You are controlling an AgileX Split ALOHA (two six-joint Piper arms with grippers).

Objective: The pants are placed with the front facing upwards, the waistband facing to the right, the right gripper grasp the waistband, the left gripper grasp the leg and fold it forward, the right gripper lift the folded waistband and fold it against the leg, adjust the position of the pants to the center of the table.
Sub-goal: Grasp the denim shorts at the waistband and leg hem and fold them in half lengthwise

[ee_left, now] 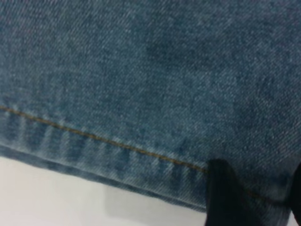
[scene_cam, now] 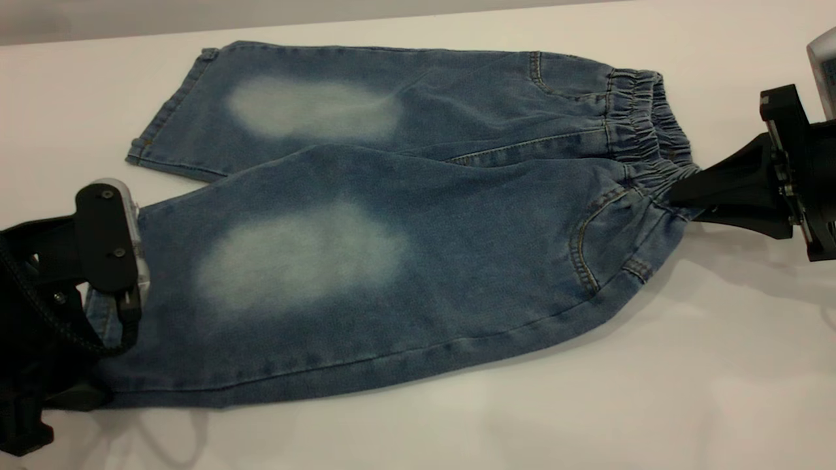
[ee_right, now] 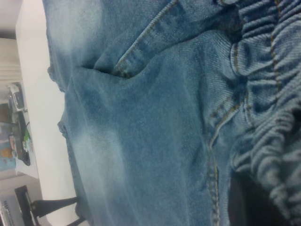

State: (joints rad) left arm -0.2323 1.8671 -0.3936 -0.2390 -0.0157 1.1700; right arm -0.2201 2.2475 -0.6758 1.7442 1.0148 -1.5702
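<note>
My right tool (scene_cam: 676,194) is clamped on the waistband (scene_cam: 643,124) at the near corner. My left tool (scene_cam: 127,297) grips the near leg's hem. The pants (scene_cam: 392,222) lie flat on the table (scene_cam: 653,391). The left wrist view alone shows a finger (ee_left: 225,197) over the hem stitching.

The left end effector (scene_cam: 124,307) sits low at the exterior view's left edge, its blocky black body level and its clear edge piece facing the right arm, with its 2 fingers clamped on the hem of the near leg. The right end effector (scene_cam: 673,196) reaches in from the right edge, its tapering fingers closed to a point on the waistband (scene_cam: 643,124).
</note>
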